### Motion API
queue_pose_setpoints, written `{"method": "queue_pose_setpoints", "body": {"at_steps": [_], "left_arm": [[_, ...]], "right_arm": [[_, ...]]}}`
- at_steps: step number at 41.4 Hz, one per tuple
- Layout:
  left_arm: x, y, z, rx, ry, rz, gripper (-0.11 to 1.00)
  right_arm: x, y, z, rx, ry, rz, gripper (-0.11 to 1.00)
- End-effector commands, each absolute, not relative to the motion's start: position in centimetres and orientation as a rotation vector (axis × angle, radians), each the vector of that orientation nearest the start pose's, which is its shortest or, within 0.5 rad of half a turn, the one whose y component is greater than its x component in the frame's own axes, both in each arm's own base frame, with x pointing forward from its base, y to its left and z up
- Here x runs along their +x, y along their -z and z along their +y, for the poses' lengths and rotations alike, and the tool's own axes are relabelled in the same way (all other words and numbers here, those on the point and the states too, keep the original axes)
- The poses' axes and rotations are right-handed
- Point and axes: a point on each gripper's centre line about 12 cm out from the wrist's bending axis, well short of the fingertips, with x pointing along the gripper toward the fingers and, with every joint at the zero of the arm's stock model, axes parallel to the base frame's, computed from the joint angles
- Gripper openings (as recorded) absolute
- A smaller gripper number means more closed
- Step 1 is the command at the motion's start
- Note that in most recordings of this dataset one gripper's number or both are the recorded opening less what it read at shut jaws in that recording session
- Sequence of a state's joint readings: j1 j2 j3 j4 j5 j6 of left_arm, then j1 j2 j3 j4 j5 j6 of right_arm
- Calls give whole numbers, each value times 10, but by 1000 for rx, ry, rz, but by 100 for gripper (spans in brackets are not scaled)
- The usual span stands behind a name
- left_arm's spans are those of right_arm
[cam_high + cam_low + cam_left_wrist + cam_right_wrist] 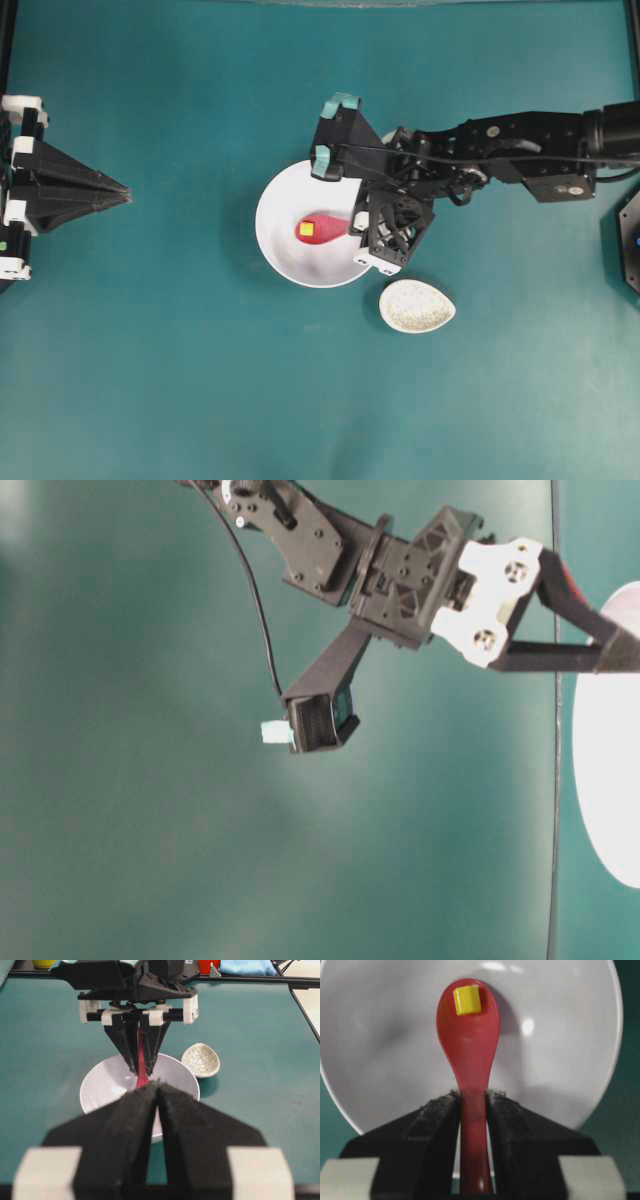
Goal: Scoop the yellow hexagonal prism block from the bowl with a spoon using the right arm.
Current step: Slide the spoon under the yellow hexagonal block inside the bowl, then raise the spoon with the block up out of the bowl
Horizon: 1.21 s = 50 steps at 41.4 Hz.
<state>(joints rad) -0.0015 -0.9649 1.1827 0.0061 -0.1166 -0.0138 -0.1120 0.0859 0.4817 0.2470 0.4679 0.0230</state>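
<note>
My right claw (472, 1105) is clamped on the spoon (468, 1035) handle, scoop held level over the bowl (560, 1060) so the yellow block (467, 1000) sits near its tip. My left claw (157, 1091) rests closed, well apart.

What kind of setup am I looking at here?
Likely a lab test bench: a bare teal table, two arms, props only: a white bowl, a speckled rest.
</note>
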Motion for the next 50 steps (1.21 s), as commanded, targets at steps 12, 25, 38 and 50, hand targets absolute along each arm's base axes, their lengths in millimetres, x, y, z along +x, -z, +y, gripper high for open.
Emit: {"method": "queue_pose_setpoints", "body": {"at_steps": [12,25,38,50], "left_arm": [[201,-280,-1,-6,4,72,8],[201,-280,-1,-6,4,75,8],[201,-280,-1,-6,4,74,8],[201,-281,-1,-6,4,71,8]], "right_arm": [[389,-174,-31,336,127,954,24],[393,-178,-31,334,128,925,24],[393,-208,-35,316,119,883,24],[386,-231,-40,284,121,849,24]]}}
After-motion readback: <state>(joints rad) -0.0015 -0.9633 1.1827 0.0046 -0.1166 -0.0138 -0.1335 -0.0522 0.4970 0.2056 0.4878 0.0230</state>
